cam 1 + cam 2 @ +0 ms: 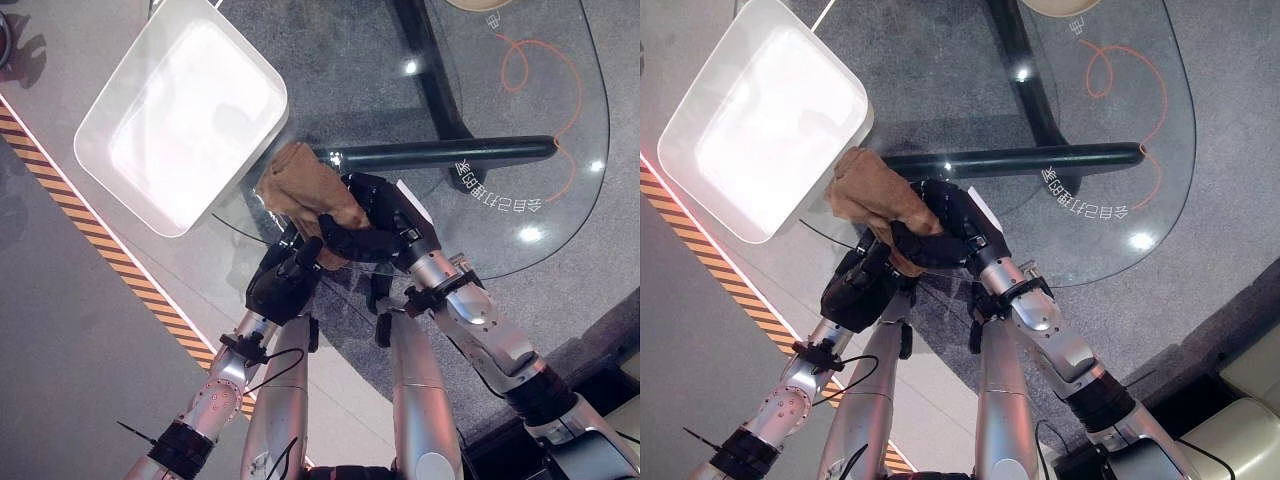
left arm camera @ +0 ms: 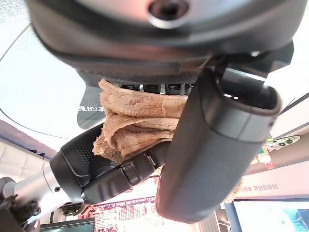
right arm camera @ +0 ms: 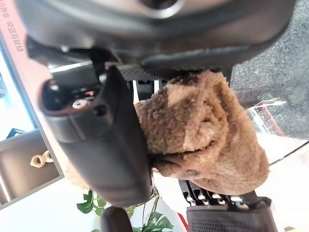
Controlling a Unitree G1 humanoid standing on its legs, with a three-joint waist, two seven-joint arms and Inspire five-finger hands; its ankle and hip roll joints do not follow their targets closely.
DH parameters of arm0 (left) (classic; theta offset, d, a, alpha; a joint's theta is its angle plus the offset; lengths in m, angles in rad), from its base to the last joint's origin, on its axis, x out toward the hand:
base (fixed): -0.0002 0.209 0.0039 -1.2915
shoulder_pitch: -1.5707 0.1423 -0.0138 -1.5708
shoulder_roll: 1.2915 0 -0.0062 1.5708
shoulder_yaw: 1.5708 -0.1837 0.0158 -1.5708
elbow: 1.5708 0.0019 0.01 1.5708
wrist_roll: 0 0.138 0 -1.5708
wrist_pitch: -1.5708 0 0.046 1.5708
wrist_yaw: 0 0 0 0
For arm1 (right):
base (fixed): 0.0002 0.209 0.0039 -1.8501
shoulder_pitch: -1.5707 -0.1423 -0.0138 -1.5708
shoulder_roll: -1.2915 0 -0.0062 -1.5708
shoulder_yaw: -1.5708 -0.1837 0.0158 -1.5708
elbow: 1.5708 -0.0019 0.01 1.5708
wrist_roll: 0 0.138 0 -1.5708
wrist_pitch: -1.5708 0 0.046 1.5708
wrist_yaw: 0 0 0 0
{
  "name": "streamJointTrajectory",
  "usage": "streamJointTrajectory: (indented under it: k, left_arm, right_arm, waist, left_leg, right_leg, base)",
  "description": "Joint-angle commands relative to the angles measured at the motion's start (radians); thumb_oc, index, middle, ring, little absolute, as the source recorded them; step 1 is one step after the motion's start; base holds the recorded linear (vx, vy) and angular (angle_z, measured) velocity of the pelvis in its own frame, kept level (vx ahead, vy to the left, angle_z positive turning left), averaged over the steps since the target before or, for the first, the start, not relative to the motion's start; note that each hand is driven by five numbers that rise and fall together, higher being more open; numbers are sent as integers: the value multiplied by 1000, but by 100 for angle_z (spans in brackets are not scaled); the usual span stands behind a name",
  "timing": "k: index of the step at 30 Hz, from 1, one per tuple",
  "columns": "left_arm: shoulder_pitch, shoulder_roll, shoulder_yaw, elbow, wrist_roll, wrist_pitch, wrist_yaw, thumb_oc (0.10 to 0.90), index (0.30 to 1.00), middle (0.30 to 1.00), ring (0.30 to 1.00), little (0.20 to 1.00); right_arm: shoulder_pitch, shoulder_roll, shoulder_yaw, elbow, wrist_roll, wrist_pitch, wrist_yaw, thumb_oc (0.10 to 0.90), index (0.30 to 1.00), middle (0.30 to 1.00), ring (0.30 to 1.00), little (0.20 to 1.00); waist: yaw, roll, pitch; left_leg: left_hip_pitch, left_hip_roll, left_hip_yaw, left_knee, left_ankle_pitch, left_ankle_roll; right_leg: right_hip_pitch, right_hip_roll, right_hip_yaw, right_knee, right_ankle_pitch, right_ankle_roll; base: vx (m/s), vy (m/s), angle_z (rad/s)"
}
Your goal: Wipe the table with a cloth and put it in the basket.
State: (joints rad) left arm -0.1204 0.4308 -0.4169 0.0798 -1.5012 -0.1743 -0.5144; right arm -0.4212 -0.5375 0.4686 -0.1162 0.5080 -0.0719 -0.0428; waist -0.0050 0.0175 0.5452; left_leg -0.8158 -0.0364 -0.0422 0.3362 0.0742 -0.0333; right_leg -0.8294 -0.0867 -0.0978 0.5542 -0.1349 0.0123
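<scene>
Right hand has fingers curled round the brown cloth point(image 1: 306, 186) bunched betw. them, just short of the white basket point(image 1: 100, 130) rim; carry past rim w/ grip firm, then release.

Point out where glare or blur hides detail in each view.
Left eye view: white basket interior glows featureless; lamp spots glint on the glass table. Left wrist view: left hand looms blurred, brown cloth sharper. Right wrist view: right hand soft, background bright.
</scene>
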Motion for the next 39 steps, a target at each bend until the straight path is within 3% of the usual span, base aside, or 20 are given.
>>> streamJointTrajectory:
  k: [1, 7, 16, 17, 18, 23, 28, 34, 39]
  left_arm:
    - [4, -51, 42, -238, -47, -40, -196, 800, 900, 900, 900, 900]
    - [13, -67, 46, -246, -116, -19, -256, 800, 900, 900, 900, 900]
    - [8, -66, 83, -238, -162, -77, -266, 800, 900, 900, 900, 900]
    - [31, -68, 92, -235, -164, -78, -271, 800, 900, 900, 900, 900]
    - [19, -68, 106, -234, -165, -80, -274, 800, 900, 900, 900, 900]
    - [29, -71, 133, -234, -159, -105, -278, 800, 900, 900, 900, 900]
    - [38, -63, 160, -227, -97, -202, -160, 800, 900, 900, 900, 900]
    - [48, -93, 205, -241, 17, -277, -30, 800, 900, 900, 900, 900]
    - [36, -91, 225, -253, 86, -284, 23, 800, 900, 900, 900, 900]
  right_arm:
    - [62, -28, -16, -65, -49, 2, -9, 100, 300, 300, 300, 200]
    - [81, -23, -17, -54, -66, 15, -19, 100, 300, 300, 300, 200]
    - [97, -44, -67, -39, -48, -11, -20, 100, 300, 300, 300, 200]
    - [126, -42, -72, -45, -57, -5, -9, 100, 300, 300, 300, 200]
    - [120, -46, -80, -51, -61, 1, 0, 100, 300, 300, 300, 200]
    - [149, -55, -89, -62, -77, 8, 56, 100, 300, 300, 300, 200]
    - [173, -63, -132, -96, 30, -94, 93, 100, 300, 300, 300, 200]
    - [187, -28, -171, -160, 35, -132, 169, 100, 300, 300, 300, 200]
    - [186, -13, -186, -184, 59, -140, 220, 100, 300, 300, 300, 200]
  waist:
    - [11, 15, -25]
    - [9, 17, -25]
    - [3, 8, -25]
    - [2, 7, -25]
    - [0, 6, -25]
    - [-3, 2, -25]
    - [-7, -1, -25]
    - [-6, -5, -25]
    - [-5, -7, -25]
  left_leg:
    - [49, -52, 78, 48, -104, 73]
    - [47, -51, 82, 48, -104, 71]
    - [25, -49, 89, 34, -74, 72]
    - [57, -48, 85, 39, -103, 68]
    - [27, -47, 90, 33, -73, 71]
    - [32, -45, 93, 27, -72, 69]
    - [39, -44, 90, 32, -76, 69]
    - [42, -47, 86, 31, -75, 72]
    - [44, -48, 84, 30, -73, 72]
  right_leg:
    - [38, 66, 6, -129, 104, 8]
    - [37, 65, 4, -128, 101, 5]
    - [15, 68, 1, -142, 130, 1]
    - [45, 69, 5, -133, 102, 7]
    - [17, 69, 3, -142, 131, 1]
    - [22, 71, 2, -147, 130, 0]
    - [31, 73, 7, -144, 125, 2]
    - [34, 79, 9, -146, 123, 4]
    - [37, 80, 9, -148, 124, 4]
  base:
    - [0, 0, 0]
    - [0, 0, 0]
    - [-15, -5, 0]
    - [0, 0, 0]
    - [0, 0, 0]
    - [-13, -2, 0]
    - [0, 0, 0]
    - [0, 0, 0]
    - [0, 0, 0]
